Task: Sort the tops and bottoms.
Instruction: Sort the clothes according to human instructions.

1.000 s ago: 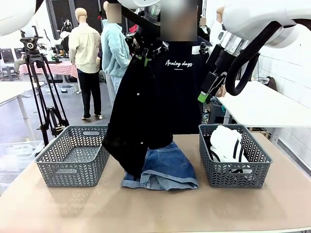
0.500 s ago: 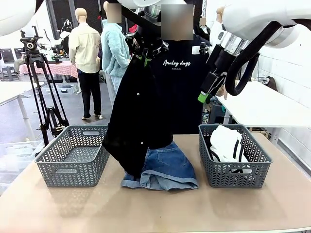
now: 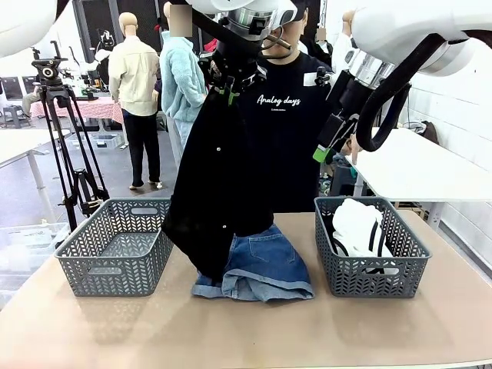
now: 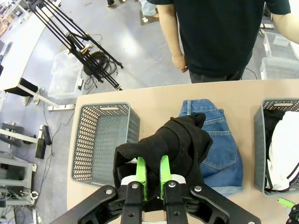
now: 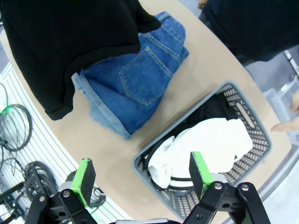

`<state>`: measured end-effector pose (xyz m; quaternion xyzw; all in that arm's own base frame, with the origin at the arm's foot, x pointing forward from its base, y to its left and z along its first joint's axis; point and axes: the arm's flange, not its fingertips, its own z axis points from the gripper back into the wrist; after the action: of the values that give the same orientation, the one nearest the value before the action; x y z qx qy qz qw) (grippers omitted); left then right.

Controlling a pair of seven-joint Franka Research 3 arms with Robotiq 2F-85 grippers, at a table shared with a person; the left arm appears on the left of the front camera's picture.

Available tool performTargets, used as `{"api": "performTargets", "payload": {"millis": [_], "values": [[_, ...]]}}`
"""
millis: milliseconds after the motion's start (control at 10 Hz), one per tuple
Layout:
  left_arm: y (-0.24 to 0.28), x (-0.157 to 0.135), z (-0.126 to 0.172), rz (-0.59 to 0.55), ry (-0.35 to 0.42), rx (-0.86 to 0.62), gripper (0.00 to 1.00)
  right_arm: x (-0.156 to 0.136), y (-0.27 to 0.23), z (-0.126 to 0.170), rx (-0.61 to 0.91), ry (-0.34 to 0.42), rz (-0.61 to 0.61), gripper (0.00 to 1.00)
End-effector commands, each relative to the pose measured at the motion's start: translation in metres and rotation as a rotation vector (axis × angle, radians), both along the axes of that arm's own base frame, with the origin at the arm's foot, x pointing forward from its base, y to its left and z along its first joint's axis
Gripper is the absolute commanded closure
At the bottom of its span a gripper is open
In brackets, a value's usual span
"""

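A plain black top hangs from my left gripper, which is raised above the table's middle and shut on its upper edge. Its lower end drapes onto blue denim bottoms lying flat between the two baskets. In the left wrist view my green fingers pinch the bunched black top, with the denim bottoms below. My right gripper hovers open over the right side, holding nothing. Its wrist view looks down past my right gripper at the black top and denim bottoms.
A grey lattice basket stands at the left with nothing in it. The right basket holds a white garment over dark fabric. A person in a black printed T-shirt stands at the far edge, one hand hanging down.
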<state>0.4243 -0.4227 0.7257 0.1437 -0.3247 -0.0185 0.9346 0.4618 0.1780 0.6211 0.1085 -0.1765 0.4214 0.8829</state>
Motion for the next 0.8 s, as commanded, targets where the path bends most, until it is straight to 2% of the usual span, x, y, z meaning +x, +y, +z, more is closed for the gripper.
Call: {"api": "performTargets", "payload": {"millis": [0, 100, 200, 500, 700], "values": [[0.001, -0.003, 0.004, -0.003, -0.003, -0.009, 1.00, -0.001, 0.001, 0.000, -0.015, -0.001, -0.015, 0.00], [0.001, -0.003, 0.004, -0.003, -0.003, -0.009, 1.00, 0.000, 0.000, 0.000, 0.000, 0.000, 0.000, 0.00], [0.001, -0.003, 0.004, -0.003, -0.003, -0.009, 1.00, -0.015, -0.002, 0.003, -0.021, -0.043, -0.005, 0.00], [0.001, -0.003, 0.004, -0.003, -0.003, -0.009, 1.00, -0.102, -0.025, 0.024, -0.007, -0.194, 0.037, 0.00], [0.001, -0.003, 0.004, -0.003, -0.003, -0.009, 1.00, -0.152, -0.035, 0.028, -0.085, -0.207, 0.009, 0.00]]}}
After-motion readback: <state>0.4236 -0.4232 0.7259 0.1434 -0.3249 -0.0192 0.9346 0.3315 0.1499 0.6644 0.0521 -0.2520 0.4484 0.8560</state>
